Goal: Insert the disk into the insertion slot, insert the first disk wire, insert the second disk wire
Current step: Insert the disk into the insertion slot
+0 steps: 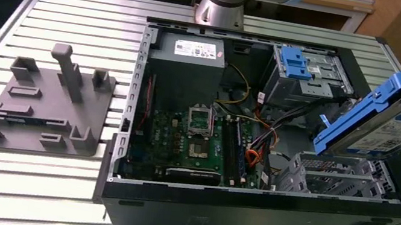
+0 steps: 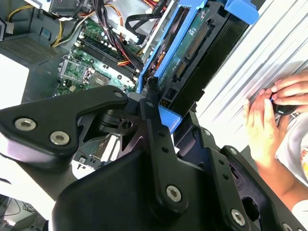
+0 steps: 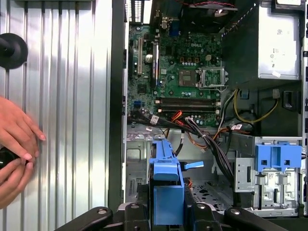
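My gripper pinching disk. Disk tilted, hanging just above insertion slot, not seated. Risk: tilt makes caddy corner catch slot rim, jams. Cables beside slot could snag.

A table of pale metal slats carries an open black computer case lying on its side toward the exterior view's right (side panel off, insides facing up). Just beside it, toward the exterior view's left, sits a flat grey fixture plate with upright posts. The robot arm's silver base stands at the far edge behind the case. In the second wrist view a person's hand rests on the slats.
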